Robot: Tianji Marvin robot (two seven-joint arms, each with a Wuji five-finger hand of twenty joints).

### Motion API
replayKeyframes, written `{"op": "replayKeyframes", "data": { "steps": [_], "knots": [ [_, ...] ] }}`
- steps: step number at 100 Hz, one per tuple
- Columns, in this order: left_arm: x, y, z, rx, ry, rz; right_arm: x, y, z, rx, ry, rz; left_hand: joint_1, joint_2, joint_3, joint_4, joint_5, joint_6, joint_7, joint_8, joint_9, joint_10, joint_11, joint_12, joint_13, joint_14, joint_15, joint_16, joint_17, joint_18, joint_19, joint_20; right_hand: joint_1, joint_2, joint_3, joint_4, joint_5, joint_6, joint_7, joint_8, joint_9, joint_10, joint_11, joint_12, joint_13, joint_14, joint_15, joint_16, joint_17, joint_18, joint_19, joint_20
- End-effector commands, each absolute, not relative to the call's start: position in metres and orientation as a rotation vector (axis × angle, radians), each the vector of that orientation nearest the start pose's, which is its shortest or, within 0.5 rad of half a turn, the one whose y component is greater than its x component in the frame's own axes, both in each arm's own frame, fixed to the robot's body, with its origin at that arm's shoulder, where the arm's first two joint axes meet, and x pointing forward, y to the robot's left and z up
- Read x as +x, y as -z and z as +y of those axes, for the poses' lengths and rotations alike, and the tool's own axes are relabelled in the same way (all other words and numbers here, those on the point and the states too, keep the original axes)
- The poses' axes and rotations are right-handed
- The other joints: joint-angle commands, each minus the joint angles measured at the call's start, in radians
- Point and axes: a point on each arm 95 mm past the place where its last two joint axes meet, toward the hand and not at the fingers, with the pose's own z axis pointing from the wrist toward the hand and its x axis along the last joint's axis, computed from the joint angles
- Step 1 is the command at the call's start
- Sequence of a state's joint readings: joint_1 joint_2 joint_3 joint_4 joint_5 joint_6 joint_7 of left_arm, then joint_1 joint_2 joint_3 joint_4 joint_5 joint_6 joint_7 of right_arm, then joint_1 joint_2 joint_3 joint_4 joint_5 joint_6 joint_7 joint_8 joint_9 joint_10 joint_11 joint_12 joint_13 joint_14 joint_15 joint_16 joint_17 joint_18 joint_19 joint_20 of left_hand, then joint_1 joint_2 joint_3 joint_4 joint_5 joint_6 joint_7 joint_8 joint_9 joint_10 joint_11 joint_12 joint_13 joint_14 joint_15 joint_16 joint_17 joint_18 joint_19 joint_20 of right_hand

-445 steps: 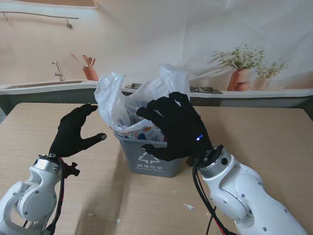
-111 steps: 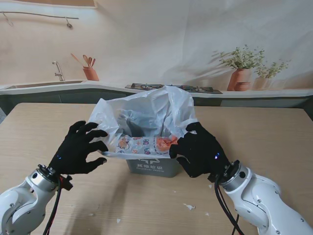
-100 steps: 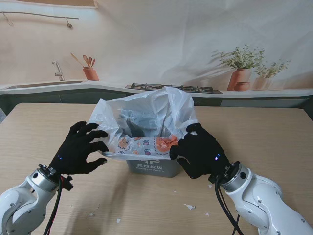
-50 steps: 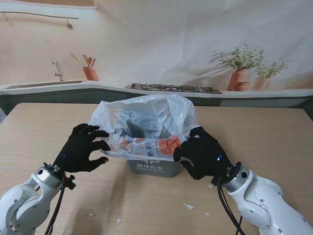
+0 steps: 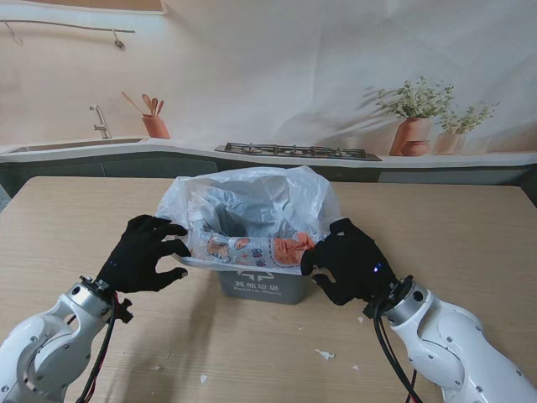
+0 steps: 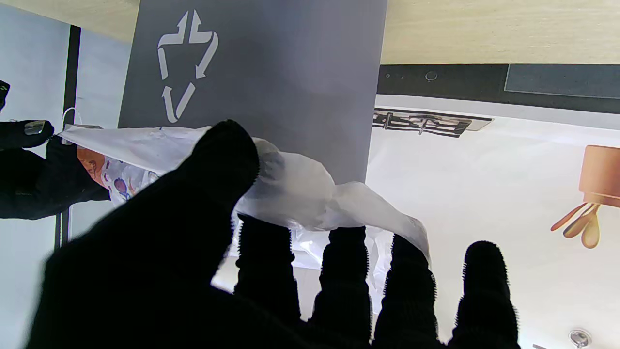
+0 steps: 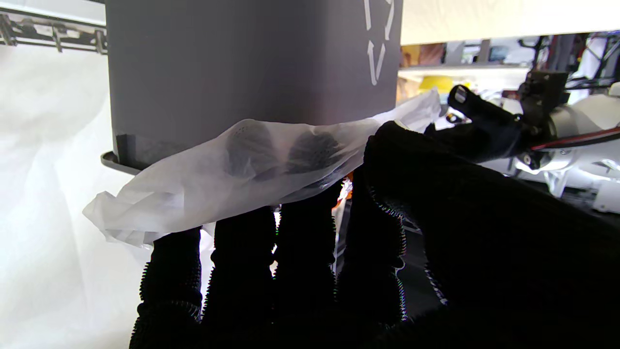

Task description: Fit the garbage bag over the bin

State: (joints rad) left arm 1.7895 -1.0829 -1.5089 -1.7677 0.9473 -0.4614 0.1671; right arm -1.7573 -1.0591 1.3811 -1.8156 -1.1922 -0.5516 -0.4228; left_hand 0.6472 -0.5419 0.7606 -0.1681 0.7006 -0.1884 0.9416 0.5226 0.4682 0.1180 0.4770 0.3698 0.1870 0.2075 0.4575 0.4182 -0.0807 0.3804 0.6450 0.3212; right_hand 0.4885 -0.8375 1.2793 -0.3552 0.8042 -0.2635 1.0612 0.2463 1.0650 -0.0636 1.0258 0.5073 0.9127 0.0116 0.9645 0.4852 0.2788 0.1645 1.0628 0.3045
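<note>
The grey bin (image 5: 262,284) stood at the middle of the table (image 5: 470,227), between the two arms, with the garbage bag (image 5: 252,197) draped over its mouth and its near hem stretched across, left to right, along the front rim. That hem lay just at rim level, so the coming move looked to be a pull down past the lip on both sides at once; neither arm was clearly nearer. The left hand (image 5: 144,256) was part open, its fingers hooked inside the bag's left edge, the thumb apart. The right hand (image 5: 348,262) gripped the right edge, its fingertips (image 7: 310,145) tucked inside the film. Against the frame half a second before, the billowed plastic sat lower and flatter, and both hands had dropped slightly toward me.
</note>
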Motion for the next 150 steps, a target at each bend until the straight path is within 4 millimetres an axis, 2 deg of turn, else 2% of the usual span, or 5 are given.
{"op": "replayKeyframes", "data": {
  "steps": [1,29,62,103,150],
  "knots": [
    [0.352,0.279,0.054,-0.98,1.821,1.421,0.333,0.263,0.005,0.551,-1.979,1.477,0.02,0.018,0.018,-0.052,0.07,0.069,0.119,0.038,-0.03,0.108,-0.065,-0.044,-0.015,0.026,0.015,0.014,-0.016,0.02,0.033,0.015,0.006,-0.027,0.06,-0.008,0.048,-0.023,0.096,0.037,0.027,0.024,0.09,0.024,0.001,0.032,0.009,-0.001,-0.012,0.038,-0.022,-0.002],
    [0.353,0.279,0.053,-0.975,1.824,1.418,0.33,0.265,-0.003,0.637,-2.003,1.495,0.021,0.018,0.015,-0.052,0.07,0.068,0.119,0.035,-0.034,0.099,-0.062,-0.043,-0.016,0.021,0.015,0.016,-0.017,0.021,0.032,0.013,-0.272,0.16,-0.206,0.188,-0.104,0.001,-0.188,0.201,-0.435,0.067,-0.057,-0.043,-0.271,0.07,-0.135,-0.004,-0.159,0.051,-0.171,-0.067],
    [0.352,0.28,0.051,-0.966,1.824,1.414,0.323,0.257,-0.011,0.68,-2.1,1.387,0.022,0.016,0.015,-0.052,0.073,0.068,0.121,0.034,-0.027,0.117,-0.062,-0.043,-0.008,0.033,0.018,0.02,-0.016,0.021,0.032,0.013,-0.307,0.233,-0.367,0.208,-0.254,-0.009,-0.257,0.189,-0.711,0.083,-0.12,-0.076,-0.479,0.071,-0.241,-0.039,-0.2,0.036,-0.309,-0.034],
    [0.352,0.28,0.048,-0.961,1.83,1.409,0.312,0.254,-0.014,0.852,-2.256,1.228,0.022,0.014,0.014,-0.053,0.076,0.067,0.12,0.033,-0.016,0.13,-0.065,-0.045,0.003,0.051,0.03,0.031,-0.018,0.024,0.032,0.012,-0.366,0.195,-0.309,0.193,0.224,0.013,-0.179,0.163,-0.441,0.1,-0.12,-0.074,-0.348,0.129,-0.228,-0.041,-0.164,0.061,-0.336,0.015],
    [0.35,0.279,0.045,-0.941,1.836,1.411,0.302,0.238,-0.012,1.089,-2.482,0.908,0.023,0.013,0.015,-0.054,0.079,0.064,0.118,0.033,-0.019,0.11,-0.056,-0.039,0.007,0.039,0.044,0.049,-0.018,0.028,0.026,0.008,-0.337,0.218,-0.35,0.203,0.094,0.062,-0.198,0.183,-0.275,0.085,0.032,0.027,-0.205,0.138,-0.051,0.026,-0.116,0.081,-0.224,0.047]
  ]
}}
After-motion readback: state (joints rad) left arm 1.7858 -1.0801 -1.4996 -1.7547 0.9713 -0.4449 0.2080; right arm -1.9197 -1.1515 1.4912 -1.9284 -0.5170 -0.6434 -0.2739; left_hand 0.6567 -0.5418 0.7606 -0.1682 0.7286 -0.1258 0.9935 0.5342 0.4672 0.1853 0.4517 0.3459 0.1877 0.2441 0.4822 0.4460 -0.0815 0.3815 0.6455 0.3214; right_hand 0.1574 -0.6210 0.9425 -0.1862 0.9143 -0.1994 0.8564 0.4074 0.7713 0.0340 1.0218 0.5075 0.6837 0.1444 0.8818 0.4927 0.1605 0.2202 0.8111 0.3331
